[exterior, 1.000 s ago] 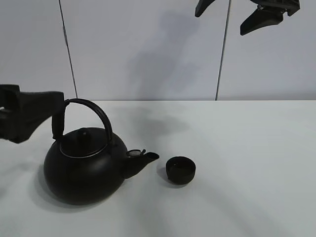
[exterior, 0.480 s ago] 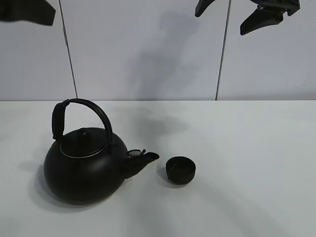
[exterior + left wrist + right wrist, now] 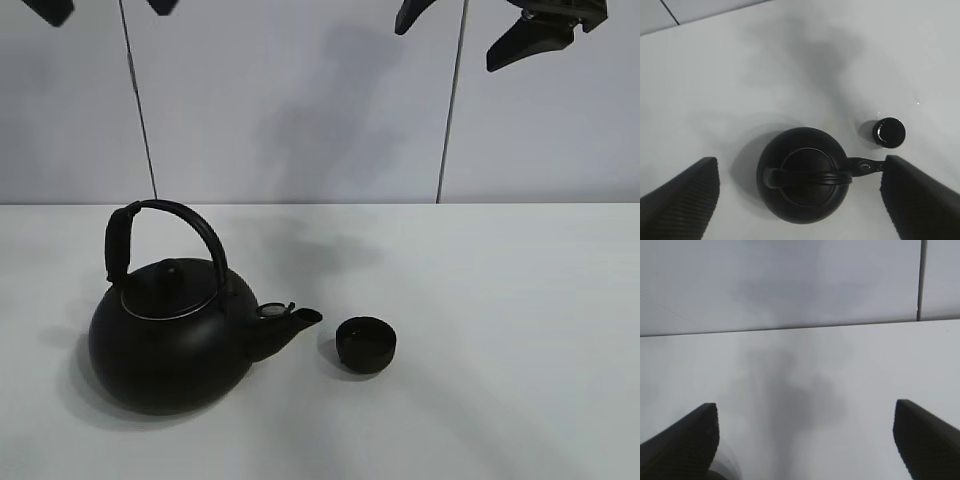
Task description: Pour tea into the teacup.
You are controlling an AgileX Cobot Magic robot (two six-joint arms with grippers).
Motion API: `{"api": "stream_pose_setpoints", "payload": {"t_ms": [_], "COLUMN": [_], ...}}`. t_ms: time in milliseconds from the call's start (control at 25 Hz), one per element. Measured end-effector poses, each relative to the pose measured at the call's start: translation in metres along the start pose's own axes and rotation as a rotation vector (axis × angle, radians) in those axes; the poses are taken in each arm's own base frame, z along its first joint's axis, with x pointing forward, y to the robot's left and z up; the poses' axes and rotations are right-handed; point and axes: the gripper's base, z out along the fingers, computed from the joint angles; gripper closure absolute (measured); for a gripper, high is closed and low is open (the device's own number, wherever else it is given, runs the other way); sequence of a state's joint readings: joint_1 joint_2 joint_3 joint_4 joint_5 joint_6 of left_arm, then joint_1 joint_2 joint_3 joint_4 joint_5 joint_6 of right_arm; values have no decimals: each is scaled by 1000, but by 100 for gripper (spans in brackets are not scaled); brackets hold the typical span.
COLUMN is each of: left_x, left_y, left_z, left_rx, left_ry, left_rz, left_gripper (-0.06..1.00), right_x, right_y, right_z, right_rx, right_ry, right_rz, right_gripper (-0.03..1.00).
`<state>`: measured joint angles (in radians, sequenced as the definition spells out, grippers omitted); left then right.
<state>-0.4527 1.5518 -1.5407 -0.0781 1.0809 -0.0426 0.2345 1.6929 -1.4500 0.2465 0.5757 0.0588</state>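
The teacup [image 3: 366, 344] stands on the table [image 3: 500, 300] at lower centre of the frame, just beside the kettle [image 3: 175, 325] spout, well below the left gripper [image 3: 105, 8] and right gripper [image 3: 470, 28], both spread wide and empty.

We find no legible text, label, brand, number or sign in any view. We checked the kettle [image 3: 170, 340], its lid and its arched handle, from the side and from above: plain matte black, unmarked. The teacup [image 3: 365, 344]: plain black, unmarked. The bench [image 3: 500, 300]: bare white surface, unprinted. The wall panels behind carry only dark vertical seams, no lettering. The ribbed fingers [image 3: 680, 200] of the left gripper bear a moulded groove pattern only, no characters we can read.
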Motion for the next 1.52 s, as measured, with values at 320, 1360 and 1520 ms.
{"api": "stream_pose_setpoints", "payload": {"t_ms": [320,1360,1520], "left_x": [-31,-26,-15], "left_y": [-6,-11,-9], "left_z": [48,71,82], "left_rx": [65,116,108], "left_ry": [146,236,289], "left_rz": [-33,-157,-164], "left_gripper": [31,31,31], "right_x": [14,33,33], "right_y": [4,3,3], "right_z": [-1,14,14], "right_rx": [-36,-39,-39], "right_ry": [151,345,345], "right_rz": [82,209,209], "right_gripper": [31,31,31]}}
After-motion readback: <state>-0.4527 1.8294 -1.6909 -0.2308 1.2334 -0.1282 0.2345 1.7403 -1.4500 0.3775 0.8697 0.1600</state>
